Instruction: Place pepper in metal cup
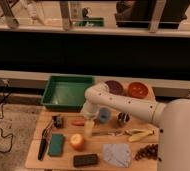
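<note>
The pepper (78, 122) is a slim orange-red shape lying flat on the wooden table, left of centre. The metal cup (123, 118) is small, dark and shiny, and stands upright right of the light blue cup (104, 115). My gripper (89, 128) hangs down from the white arm (113, 100). It sits just right of the pepper, low over the table, and left of the blue cup. Nothing shows held in it.
A green tray (68, 92) stands at the back left, with a purple bowl (114, 87) and an orange bowl (138, 90) at the back right. In front lie a round orange fruit (77, 141), banana (138, 134), teal sponge (56, 144), cloth (117, 152) and grapes (148, 150).
</note>
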Robot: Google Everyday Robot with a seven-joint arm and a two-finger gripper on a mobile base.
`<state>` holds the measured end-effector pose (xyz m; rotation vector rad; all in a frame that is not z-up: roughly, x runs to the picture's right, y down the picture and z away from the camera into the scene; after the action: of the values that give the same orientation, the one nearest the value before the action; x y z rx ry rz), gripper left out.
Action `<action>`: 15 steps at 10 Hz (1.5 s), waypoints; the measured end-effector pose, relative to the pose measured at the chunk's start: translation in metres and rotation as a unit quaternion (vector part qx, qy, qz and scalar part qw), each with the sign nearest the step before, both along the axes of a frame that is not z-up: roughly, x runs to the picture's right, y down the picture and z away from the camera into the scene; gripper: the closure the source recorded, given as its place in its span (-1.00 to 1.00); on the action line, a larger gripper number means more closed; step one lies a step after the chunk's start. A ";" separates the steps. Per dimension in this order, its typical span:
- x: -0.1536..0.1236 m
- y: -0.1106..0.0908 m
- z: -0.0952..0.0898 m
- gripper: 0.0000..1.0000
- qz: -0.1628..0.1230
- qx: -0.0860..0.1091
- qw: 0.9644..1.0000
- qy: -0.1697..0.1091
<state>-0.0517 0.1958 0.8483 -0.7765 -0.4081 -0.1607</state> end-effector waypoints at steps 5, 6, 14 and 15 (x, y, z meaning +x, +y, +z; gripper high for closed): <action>0.006 -0.006 0.008 -0.60 0.003 0.001 1.000 0.012; 0.009 -0.005 0.010 -0.60 0.005 0.000 1.000 0.015; 0.017 -0.001 0.016 -0.58 0.013 0.001 1.000 0.018; 0.014 -0.003 0.014 -0.42 0.014 0.004 1.000 0.017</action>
<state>-0.0373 0.1930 0.8627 -0.7652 -0.3851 -0.1230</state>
